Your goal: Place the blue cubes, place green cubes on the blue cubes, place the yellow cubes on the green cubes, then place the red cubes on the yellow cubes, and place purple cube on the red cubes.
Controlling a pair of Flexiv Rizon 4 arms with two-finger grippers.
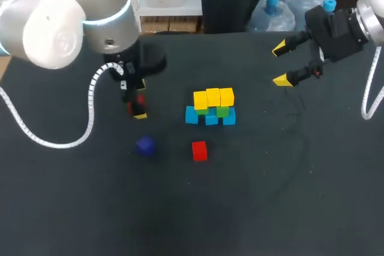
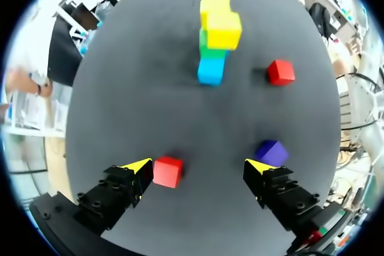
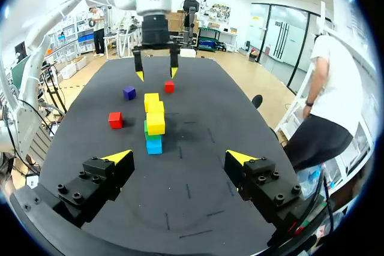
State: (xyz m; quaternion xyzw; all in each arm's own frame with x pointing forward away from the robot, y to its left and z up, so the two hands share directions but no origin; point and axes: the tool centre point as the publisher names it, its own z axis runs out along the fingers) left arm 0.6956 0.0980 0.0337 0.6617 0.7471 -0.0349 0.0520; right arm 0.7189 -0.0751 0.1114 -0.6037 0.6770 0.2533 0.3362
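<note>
The yellow cubes sit on the green cubes, and those on the blue cubes, at mid-table. A loose red cube and the purple cube lie near the stack's front. The left gripper is spread wide around a second red cube, which lies just beside one fingertip and well apart from the other, so it is ungripped. The right gripper hangs wide open off to the stack's right, holding nothing.

Matt dark table, smooth yellow cubes, glossy left arm shell
</note>
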